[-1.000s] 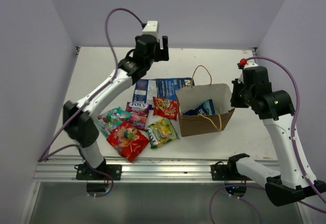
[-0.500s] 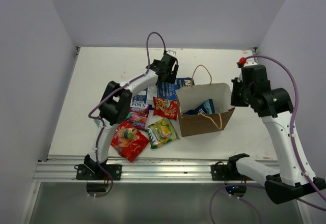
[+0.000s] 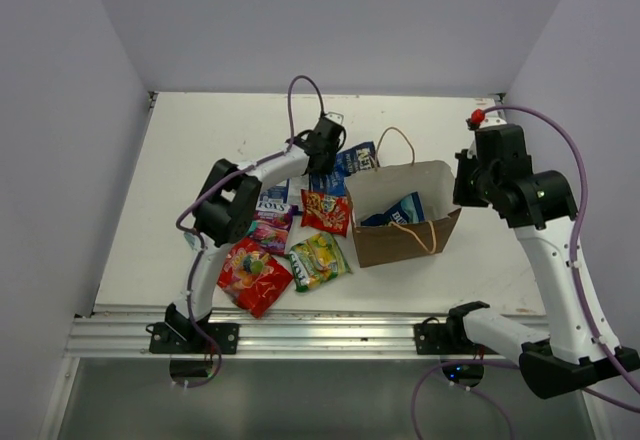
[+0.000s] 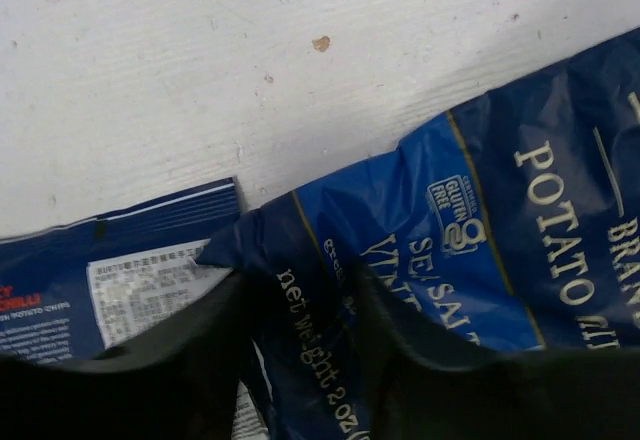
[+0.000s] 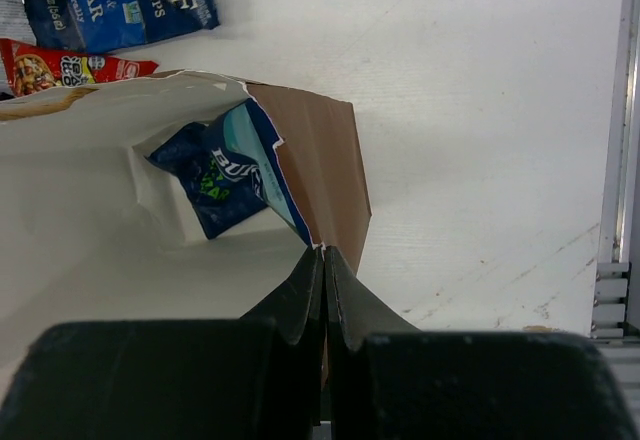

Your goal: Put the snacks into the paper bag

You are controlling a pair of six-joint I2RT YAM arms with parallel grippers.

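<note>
The left gripper (image 4: 298, 295) pinches the chips (image 4: 500, 210): lift them high over the bag (image 5: 325, 160), whose rim the right gripper (image 5: 323, 260) clamps.

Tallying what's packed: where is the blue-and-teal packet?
The blue-and-teal packet sits inside the open paper bag, right of centre in the top view, near the wall pinched by the right fingers.

Blue chip bag (image 4: 470, 240) cropped at right, neighbouring packet (image 4: 120, 285) cropped left
</note>
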